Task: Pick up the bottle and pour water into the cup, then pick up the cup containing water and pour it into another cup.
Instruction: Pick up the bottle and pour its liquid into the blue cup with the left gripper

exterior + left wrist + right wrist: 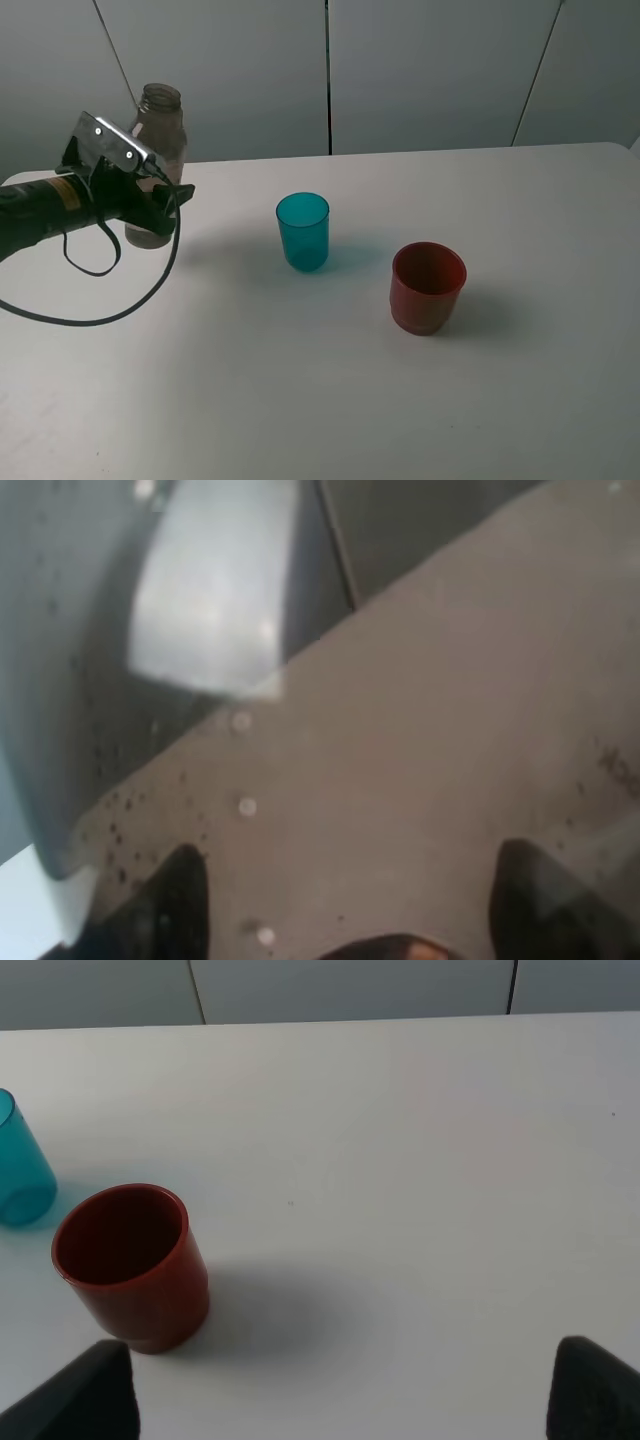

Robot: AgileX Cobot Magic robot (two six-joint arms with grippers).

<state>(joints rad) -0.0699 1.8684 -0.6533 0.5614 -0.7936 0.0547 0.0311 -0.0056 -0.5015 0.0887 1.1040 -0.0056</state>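
The smoky grey-brown bottle [162, 130] is held about upright, just off the table at the far left. My left gripper [168, 205] reaches in from the left and its jaws sit on either side of the bottle's lower body. In the left wrist view the bottle [400, 780] fills the picture between the dark fingertips [175, 900], and the gripper [350, 905] seems shut on it. The teal cup [303, 232] stands upright mid-table. The red-brown cup [428, 288] stands to its right and nearer. My right gripper [340, 1400] is open and empty, right of the red-brown cup [135, 1265] and the teal cup [20, 1175].
The white table [300, 400] has its far edge just behind the bottle, with a grey panelled wall [430, 70] behind it. A black cable [110, 310] loops from the left arm onto the table at the left.
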